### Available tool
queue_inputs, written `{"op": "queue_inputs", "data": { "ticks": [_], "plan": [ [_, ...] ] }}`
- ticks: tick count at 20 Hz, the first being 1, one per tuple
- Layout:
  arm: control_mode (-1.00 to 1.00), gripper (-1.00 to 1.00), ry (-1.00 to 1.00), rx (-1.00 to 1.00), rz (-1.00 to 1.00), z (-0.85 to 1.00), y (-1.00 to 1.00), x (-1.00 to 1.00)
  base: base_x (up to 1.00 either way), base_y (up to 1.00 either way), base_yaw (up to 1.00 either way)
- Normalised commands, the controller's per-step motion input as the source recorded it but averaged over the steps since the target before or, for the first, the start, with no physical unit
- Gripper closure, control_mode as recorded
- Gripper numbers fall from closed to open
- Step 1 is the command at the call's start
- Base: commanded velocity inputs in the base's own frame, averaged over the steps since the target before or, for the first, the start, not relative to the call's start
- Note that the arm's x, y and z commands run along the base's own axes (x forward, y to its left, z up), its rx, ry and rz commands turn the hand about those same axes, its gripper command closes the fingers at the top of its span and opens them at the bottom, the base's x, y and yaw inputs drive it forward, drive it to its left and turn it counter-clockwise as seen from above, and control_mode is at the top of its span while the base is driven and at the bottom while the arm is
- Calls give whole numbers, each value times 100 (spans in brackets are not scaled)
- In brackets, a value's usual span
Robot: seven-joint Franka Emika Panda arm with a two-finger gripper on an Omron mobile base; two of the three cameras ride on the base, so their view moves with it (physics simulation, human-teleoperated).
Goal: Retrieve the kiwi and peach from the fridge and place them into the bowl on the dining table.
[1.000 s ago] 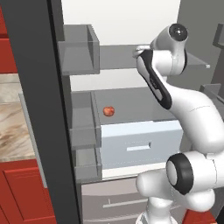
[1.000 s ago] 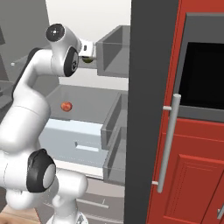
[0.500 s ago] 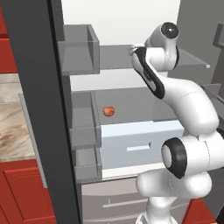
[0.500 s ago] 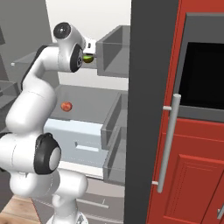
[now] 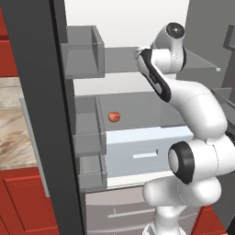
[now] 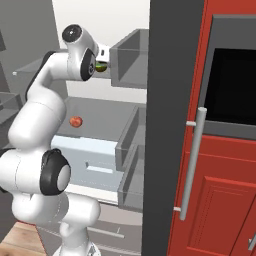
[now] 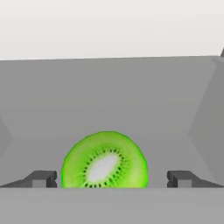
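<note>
Change: over the last second my arm has swung further up and in toward the upper shelf [image 5: 114, 57] of the fridge [image 5: 137, 27]. In the left base view my wrist sat right of the shelf's middle a second ago; it now reaches in over the shelf. I take that as closing on the first fruit.

Kiwi: the kiwi [image 7: 104, 160] sits low and centred in my hand view, between my two fingertips. In the right base view a bit of green, the kiwi [image 6: 102, 67], shows just at my hand, on the upper shelf next to the door bin [image 6: 131, 57].

Gripper: my gripper [image 7: 111, 178] is spread wide, with a clear gap between each tip and the fruit. Nothing is held.

Peach: the peach [image 5: 114, 116] lies on the lower shelf above the pale drawer [image 5: 147, 147], well apart from my hand and untouched. It shows as well in the right base view as the peach [image 6: 76, 122].

Difference from earlier: both fruits lie where they did half a second ago, and only my arm has moved.

Task stage: neither fruit is out of the fridge yet. I judge the next move is to ease forward a little and close on the kiwi.

Risk: it is round and could roll off the fingertips if I close off-centre.
</note>
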Motion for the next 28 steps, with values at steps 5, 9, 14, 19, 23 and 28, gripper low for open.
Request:
{"op": "queue_inputs", "data": {
  "ticks": [5,9,14,19,23,28],
  "plan": [
    [-100,-100,0,0,0,-29,0,38,0,0,0],
    [-100,-100,0,0,0,-34,0,42,0,0,0],
    [-100,-100,0,0,0,-32,0,24,0,0,0],
    [-100,100,0,0,0,-34,1,1,0,0,0],
    [-100,100,0,0,0,-8,3,5,0,0,0],
    [-100,100,-1,0,0,0,0,-12,0,0,0]
  ]
}}
